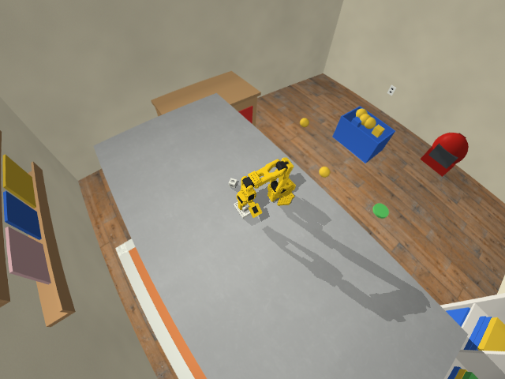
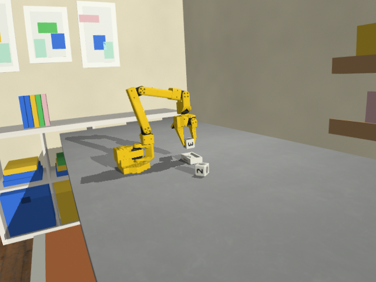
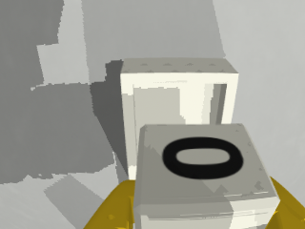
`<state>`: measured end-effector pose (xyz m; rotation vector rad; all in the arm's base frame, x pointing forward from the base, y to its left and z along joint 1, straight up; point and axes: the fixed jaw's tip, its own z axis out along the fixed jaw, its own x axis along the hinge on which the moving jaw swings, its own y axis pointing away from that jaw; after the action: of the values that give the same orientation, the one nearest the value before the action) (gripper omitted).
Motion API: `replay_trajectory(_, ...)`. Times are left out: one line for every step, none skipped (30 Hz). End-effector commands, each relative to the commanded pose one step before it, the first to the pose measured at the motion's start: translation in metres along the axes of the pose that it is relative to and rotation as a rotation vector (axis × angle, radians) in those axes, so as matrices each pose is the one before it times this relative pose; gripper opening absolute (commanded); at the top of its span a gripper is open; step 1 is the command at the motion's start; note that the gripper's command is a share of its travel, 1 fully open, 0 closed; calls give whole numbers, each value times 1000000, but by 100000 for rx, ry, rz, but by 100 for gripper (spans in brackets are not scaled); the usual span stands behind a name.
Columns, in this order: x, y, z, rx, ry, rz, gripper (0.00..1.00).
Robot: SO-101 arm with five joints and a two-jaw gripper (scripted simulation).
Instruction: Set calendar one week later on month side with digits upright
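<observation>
The claw (image 2: 188, 142) is clamped on a white number cube (image 2: 190, 143), held in the air between its yellow fingers (image 2: 181, 132), with a 3 facing the exterior camera and a 0 showing in the wrist view. Directly below it, apart from it, the white tray (image 2: 191, 158) lies flat on the grey table (image 2: 242, 197). The second cube (image 2: 201, 168), showing a 2, stands on the table just beside the tray, outside it.
</observation>
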<state>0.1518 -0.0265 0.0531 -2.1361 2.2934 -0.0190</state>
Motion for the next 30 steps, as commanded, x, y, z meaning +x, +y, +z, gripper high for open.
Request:
replay_trajectory(-17,-2788,-1419,2185,51,268,0)
replay_trajectory(0,0,0,0,0,0,0)
replay_trajectory(2,4,14,0,1,0,0)
replay_trajectory(-6,2,102,0,0,0,0)
replay_trajectory(-6,10,234,0,0,0,0)
replay_trajectory(-13,13,390,0,0,0,0)
replay_trajectory(-25,28,528,0,0,0,0)
replay_trajectory(-19,30,654,0,-3,0,0)
replay_trajectory(-31,43,725,0,0,0,0)
replay_trajectory(-25,44,749,0,0,3,0)
replay_trajectory(-25,49,725,0,0,0,0)
replay_trajectory(-25,48,641,0,0,0,0)
replay_trajectory(-25,40,533,0,0,0,0)
replay_trajectory(-13,31,383,0,0,3,0)
replay_trajectory(-12,16,234,0,0,0,0)
replay_trajectory(0,8,96,0,0,0,0)
replay_trajectory(0,0,18,0,0,0,0)
replay_trajectory(0,0,0,0,0,0,0)
replay_trajectory(0,0,0,0,0,0,0)
replay_trajectory(-3,2,18,0,-2,0,0)
replay_trajectory(-6,2,96,0,0,0,0)
replay_trajectory(-6,10,234,0,0,0,0)
replay_trajectory(-13,12,390,0,0,0,0)
replay_trajectory(-19,15,534,0,0,0,0)
replay_trajectory(-25,28,648,0,0,0,0)
replay_trajectory(-25,30,726,0,-3,3,0)
replay_trajectory(-31,42,755,0,0,0,0)
replay_trajectory(-25,42,725,0,0,0,0)
replay_trajectory(-25,34,647,0,0,0,0)
replay_trajectory(-25,39,527,0,0,3,0)
